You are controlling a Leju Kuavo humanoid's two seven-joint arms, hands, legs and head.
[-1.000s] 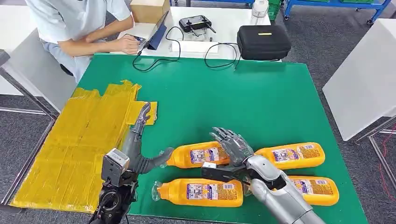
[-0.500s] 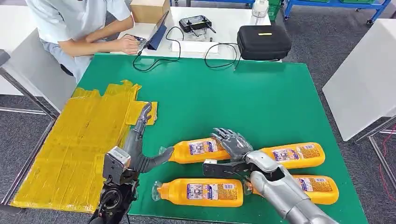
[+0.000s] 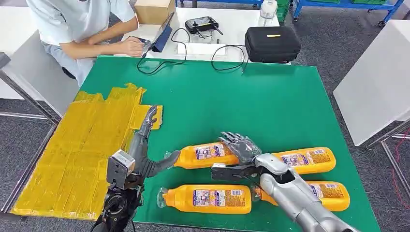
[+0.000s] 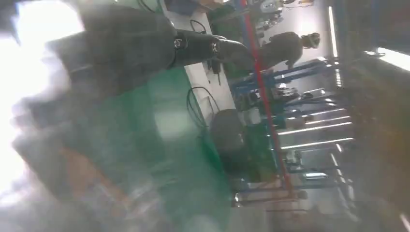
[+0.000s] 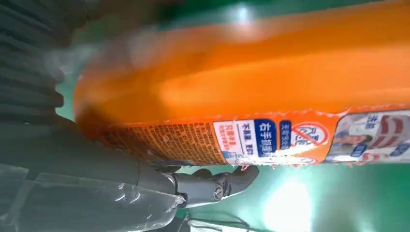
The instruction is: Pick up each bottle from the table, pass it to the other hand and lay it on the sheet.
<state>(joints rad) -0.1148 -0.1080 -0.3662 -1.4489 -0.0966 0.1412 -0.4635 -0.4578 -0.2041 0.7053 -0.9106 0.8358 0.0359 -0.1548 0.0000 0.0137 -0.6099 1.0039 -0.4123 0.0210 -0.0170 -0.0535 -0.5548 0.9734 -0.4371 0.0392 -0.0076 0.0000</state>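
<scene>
- Four orange bottles lying on their sides on the green table (image 3: 270, 96) in the head view, in two rows of two: upper-left bottle (image 3: 205, 155), upper-right bottle (image 3: 304, 160), lower-left bottle (image 3: 208, 198), lower-right bottle (image 3: 326, 195).
- Right hand (image 3: 240, 149) draped over the base of the upper-left bottle, fingers curled across it, thumb underneath; bottle resting on the table.
- Left hand (image 3: 145, 145) spread wide and holding nothing, fingers stretched over the edge of the yellow sheet (image 3: 72, 154), thumb just beside the upper-left bottle's cap.
- Beyond the green table: white table with black case (image 3: 272, 43), controller (image 3: 203, 23), cables; seated person (image 3: 82, 29) at a laptop.
- Left wrist view: blurred; dark thumb against green surface, blue racks far off.
- Right wrist view: orange bottle body with printed label close up, thumb tip just under it.
- Against half a second ago: right arm shifted slightly, fingers lower on the bottle; bottles unmoved.
</scene>
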